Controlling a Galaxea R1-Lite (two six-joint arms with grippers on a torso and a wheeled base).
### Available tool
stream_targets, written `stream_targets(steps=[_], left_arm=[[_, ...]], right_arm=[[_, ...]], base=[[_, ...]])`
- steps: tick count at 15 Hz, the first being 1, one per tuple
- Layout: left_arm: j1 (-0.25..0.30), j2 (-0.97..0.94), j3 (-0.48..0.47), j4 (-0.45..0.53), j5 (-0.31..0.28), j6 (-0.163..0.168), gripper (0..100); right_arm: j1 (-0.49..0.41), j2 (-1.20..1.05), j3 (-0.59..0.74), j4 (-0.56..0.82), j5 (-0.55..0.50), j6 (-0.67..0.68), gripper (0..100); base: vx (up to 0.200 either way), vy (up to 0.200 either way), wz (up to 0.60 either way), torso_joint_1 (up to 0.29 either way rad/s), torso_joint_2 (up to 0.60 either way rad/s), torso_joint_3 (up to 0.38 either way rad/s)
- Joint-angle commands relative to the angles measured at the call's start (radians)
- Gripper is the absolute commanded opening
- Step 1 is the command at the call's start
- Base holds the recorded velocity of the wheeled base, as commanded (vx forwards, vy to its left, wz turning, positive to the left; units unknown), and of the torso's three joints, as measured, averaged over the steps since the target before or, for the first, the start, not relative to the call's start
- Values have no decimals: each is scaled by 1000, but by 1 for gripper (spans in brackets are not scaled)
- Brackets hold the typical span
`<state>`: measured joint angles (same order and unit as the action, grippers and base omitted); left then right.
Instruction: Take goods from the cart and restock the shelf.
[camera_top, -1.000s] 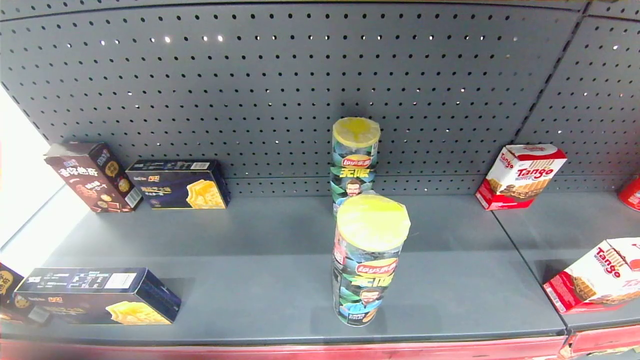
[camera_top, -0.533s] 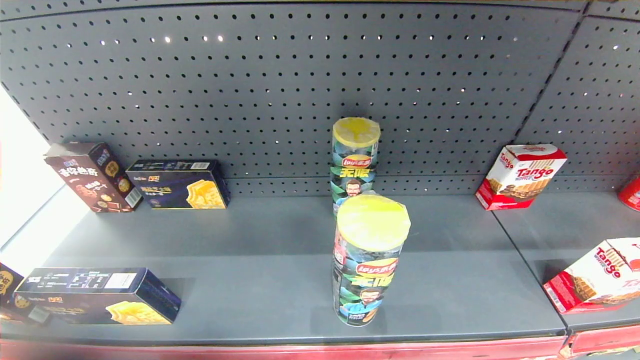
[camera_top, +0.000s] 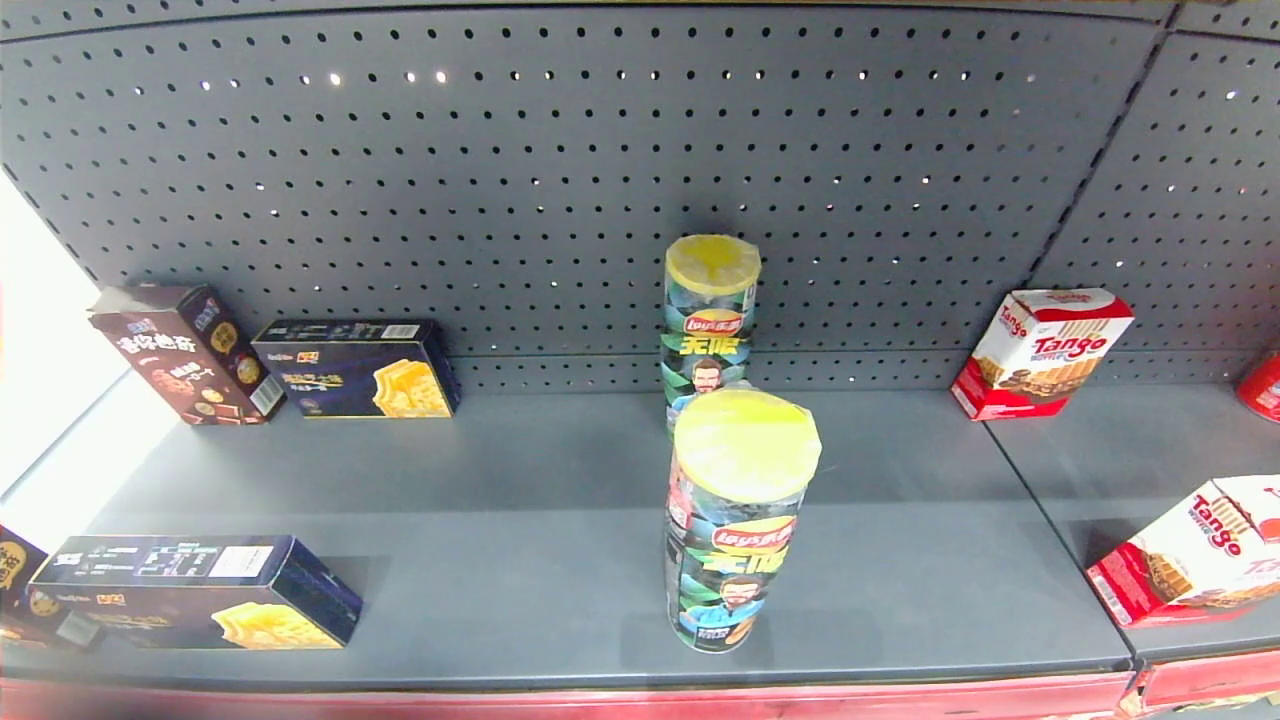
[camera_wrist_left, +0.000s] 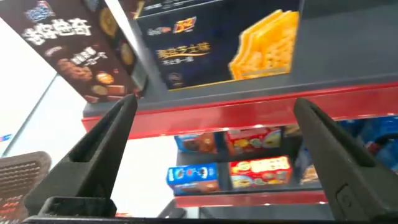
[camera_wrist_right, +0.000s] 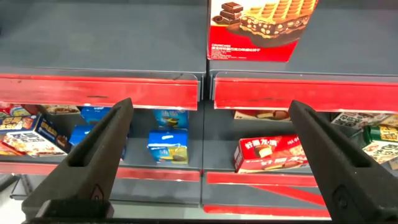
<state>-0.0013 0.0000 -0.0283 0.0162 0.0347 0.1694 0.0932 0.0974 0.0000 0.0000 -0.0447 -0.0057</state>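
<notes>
Two tall chip cans with yellow lids stand on the grey shelf (camera_top: 520, 560): one near the front edge (camera_top: 738, 520), one behind it by the pegboard (camera_top: 708, 320). My left gripper (camera_wrist_left: 214, 162) is open and holds nothing, below and in front of the shelf's red edge (camera_wrist_left: 217, 112), facing a dark blue cracker box (camera_wrist_left: 217, 46) and a brown cookie box (camera_wrist_left: 74, 50). My right gripper (camera_wrist_right: 211, 162) is open and holds nothing, in front of a red shelf edge (camera_wrist_right: 99, 90), under a red wafer box (camera_wrist_right: 261, 28).
Dark blue boxes lie at the shelf's left back (camera_top: 360, 368) and left front (camera_top: 195, 590), with a brown box (camera_top: 185, 352) beside them. Red and white wafer boxes sit at the right back (camera_top: 1040, 350) and right front (camera_top: 1195, 550). Lower shelves hold more snack boxes (camera_wrist_right: 270, 152).
</notes>
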Motion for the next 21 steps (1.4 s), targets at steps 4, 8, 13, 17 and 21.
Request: stream_targets(steps=[4,8,13,17,21], left_arm=[[1,0,-9,10,-167,-111,100],[0,0,-27,61,-12,-64,100],[-2,0,-7,15,-167,-146,100],[-2,0,-5,8,-99,-93,100],[0,0,-7,10,-6,-91,100]], right_arm=[[0,4,0,0,0,0,100],[0,4,0,0,0,0,100],[0,4,0,0,0,0,100],[-6,5,0,0,2,3,100],[-109,-97,0,-2,0,10,100]], base=[[0,0,0,0,0,0],[0,0,0,0,0,0],[0,0,0,0,0,0],[0,0,0,0,0,0],[0,0,0,0,0,0]])
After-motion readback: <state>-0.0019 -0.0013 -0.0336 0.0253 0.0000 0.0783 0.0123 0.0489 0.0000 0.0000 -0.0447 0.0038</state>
